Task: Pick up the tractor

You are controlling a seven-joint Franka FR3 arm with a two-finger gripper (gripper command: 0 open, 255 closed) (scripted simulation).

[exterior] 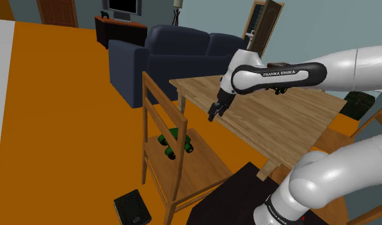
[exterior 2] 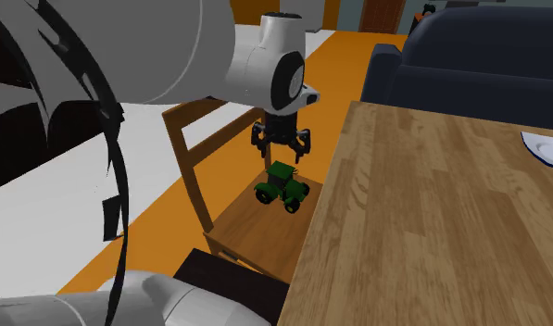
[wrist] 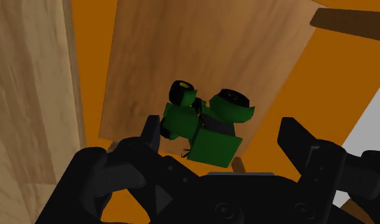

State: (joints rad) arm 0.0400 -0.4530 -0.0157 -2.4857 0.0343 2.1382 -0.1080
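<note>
Black two-finger gripper (wrist: pixel 223 132) hung open and empty, above and to table side of small green toy tractor (wrist: pixel 204 121) on wooden chair seat (wrist: pixel 182 51). Tractor's long axis seemingly ran along finger line.

Living room, likely — sofa (exterior: pixel 176 54), television (exterior: pixel 123 7).

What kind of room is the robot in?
Probably a living room in a house: there is a dark blue sofa, a television, and a wooden table with a chair.
</note>
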